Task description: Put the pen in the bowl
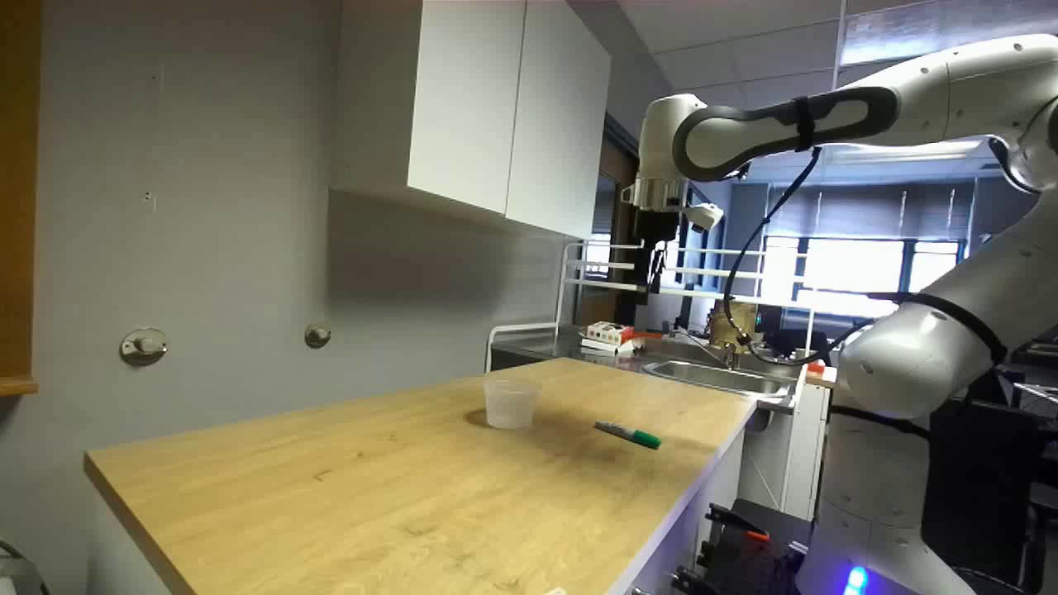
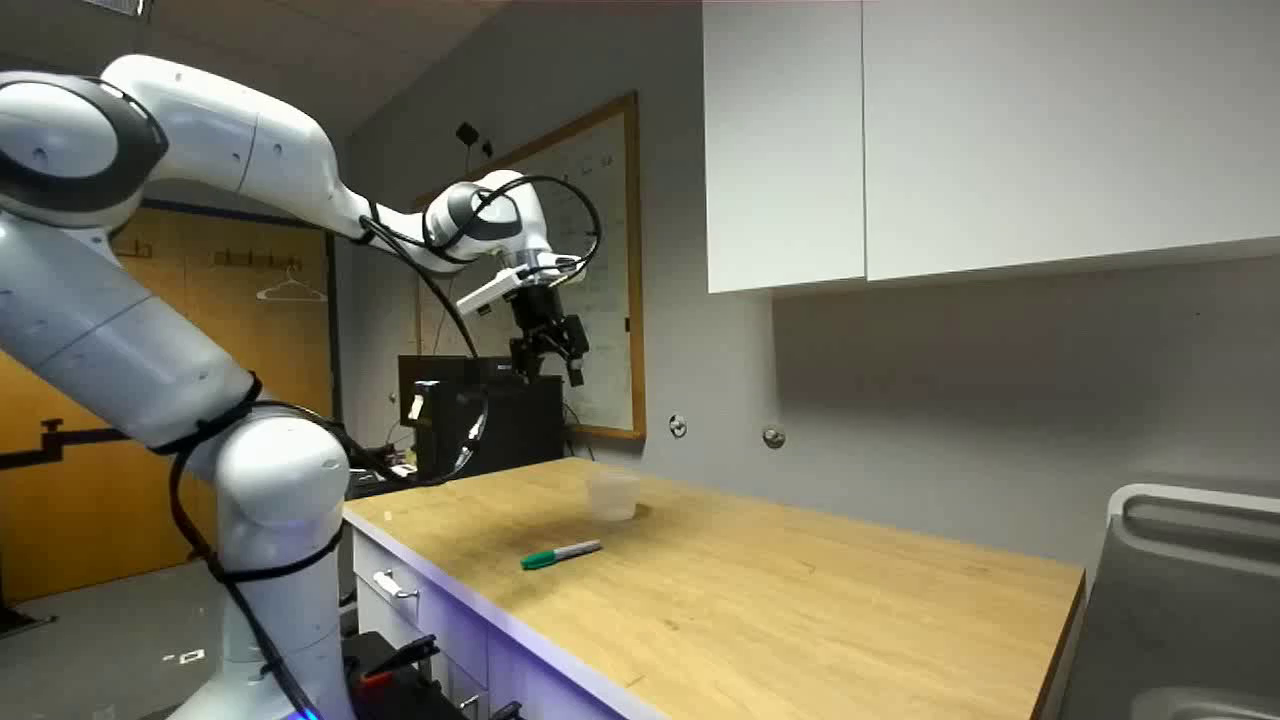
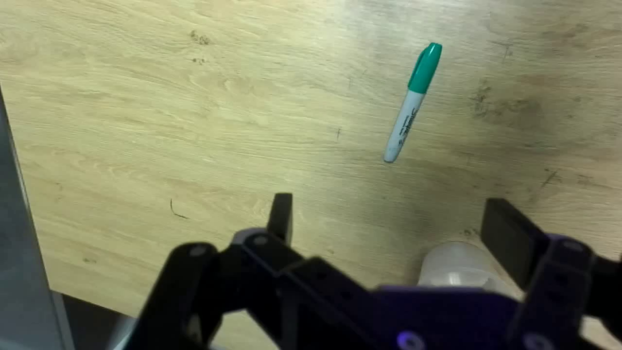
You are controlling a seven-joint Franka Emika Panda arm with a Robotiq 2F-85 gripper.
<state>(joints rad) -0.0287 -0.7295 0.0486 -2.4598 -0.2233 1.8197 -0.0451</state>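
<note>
The jaws of your gripper [image 3: 388,215] stand wide apart and hold nothing. Below, the green-capped Sharpie marker [image 3: 411,104] lies on the wood-grain countertop [image 3: 170,146]; turn slightly to cross the marker's middle, then descend slowly, not knocking the translucent bowl [image 3: 456,265] near it.

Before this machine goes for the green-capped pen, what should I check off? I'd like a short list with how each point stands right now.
1. The pincer is open: ok, its jaws stand well apart.
2. The pincer holds nothing: ok.
3. The pen lies on the counter, apart from the bowl: ok.
4. The pincer is down at the pen: not ok, it hangs high above the counter.
5. The bowl is upright: ok, its narrower end is down.
6. The bowl is empty: cannot tell, its inside is not clearly shown.
</note>
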